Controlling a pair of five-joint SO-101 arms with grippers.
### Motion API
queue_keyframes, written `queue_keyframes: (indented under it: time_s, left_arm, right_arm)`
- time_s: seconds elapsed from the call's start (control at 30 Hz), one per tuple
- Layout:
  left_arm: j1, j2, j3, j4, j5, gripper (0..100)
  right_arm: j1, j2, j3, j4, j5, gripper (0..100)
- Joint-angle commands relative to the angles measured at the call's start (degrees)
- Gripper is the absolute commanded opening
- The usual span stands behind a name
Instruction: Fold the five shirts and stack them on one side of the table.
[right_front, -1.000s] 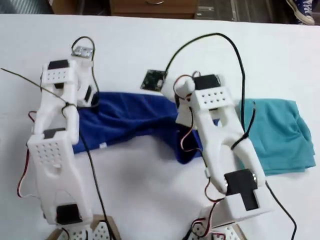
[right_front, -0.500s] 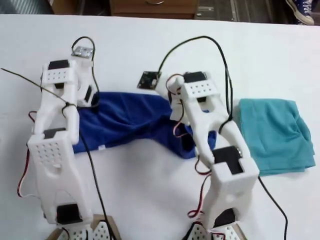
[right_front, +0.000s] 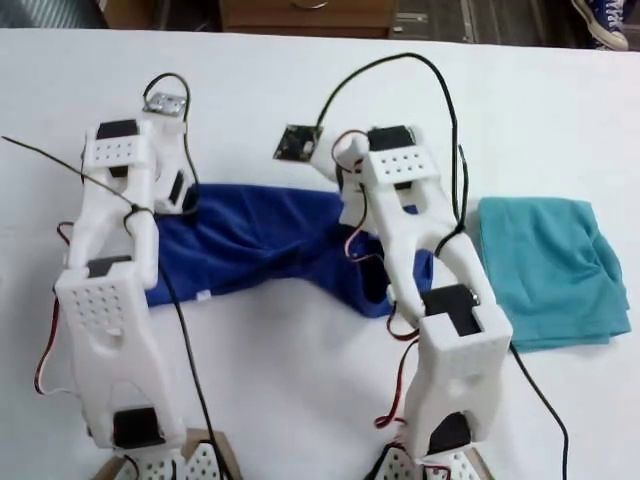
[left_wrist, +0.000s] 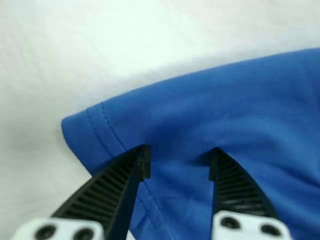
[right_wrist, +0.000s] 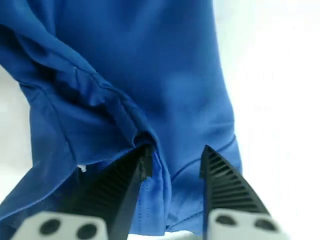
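While the blue shirt (right_front: 260, 235) is lying stretched across the middle of the worktop (right_front: 300, 400), unfolded and rumpled, the teal shirt (right_front: 545, 270) is sitting folded by the right edge. It is resting flat on the surface with no bin or tray under it, so I'm reading that as the stack side. The left arm (right_front: 105, 300) is hanging over the blue shirt's left end and the right arm (right_front: 445, 330) over its right end. The right arm is hiding only part of the gap to the teal shirt.

Left wrist view: the left pincer (left_wrist: 177, 162) is standing narrowly parted. Both tips are pressing into the blue cloth just beside a hemmed corner. Fabric is humping up between them, not pinched yet.

Right wrist view: the right pincer (right_wrist: 175, 162) is likewise parted a little. Its tips are digging into a bunched, creased patch by a stitched hem, with white worktop showing on either side.

Step in hand, as I judge it, is gripping both ends for a fold. To do it well, both pincers should be closing on the hem itself, catching the layers cleanly. Then lift evenly so the cloth is hanging taut. The right end is looking messy, so a partial grab there is the risk. Staying off the teal shirt matters too.
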Motion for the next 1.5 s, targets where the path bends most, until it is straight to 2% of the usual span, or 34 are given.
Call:
queue_keyframes:
  time_s: [0.0, 0.23, 0.57, 0.83, 1.2, 1.37, 1.47]
  left_arm:
    - [0.4, 0.4, -0.9, -2.0, 0.0, 21]
    - [0.4, 0.4, -0.9, -2.0, 0.0, 21]
    - [0.4, 0.4, -0.9, -2.1, 0.0, 21]
    - [0.4, 0.4, -0.9, -2.1, 0.0, 21]
    - [0.4, 0.4, -0.9, -2.1, 0.0, 21]
    - [0.4, 0.4, -0.9, -2.0, 0.0, 21]
    - [0.4, 0.4, -0.9, -2.0, 0.0, 21]
  right_arm:
    - [2.1, -0.6, -3.7, 0.0, 0.4, 15.5]
    - [2.3, -2.6, -5.0, 15.3, 0.4, 15.6]
    - [-0.6, -9.9, -4.0, 17.5, 0.1, 15.6]
    - [-1.6, -10.6, 6.6, 15.7, 0.4, 15.6]
    - [2.6, -8.3, 7.9, 10.2, 0.5, 15.4]
    - [5.7, -2.7, 7.5, 6.0, 0.5, 8.0]
    - [6.3, -0.4, 7.5, 4.6, 0.5, 7.3]
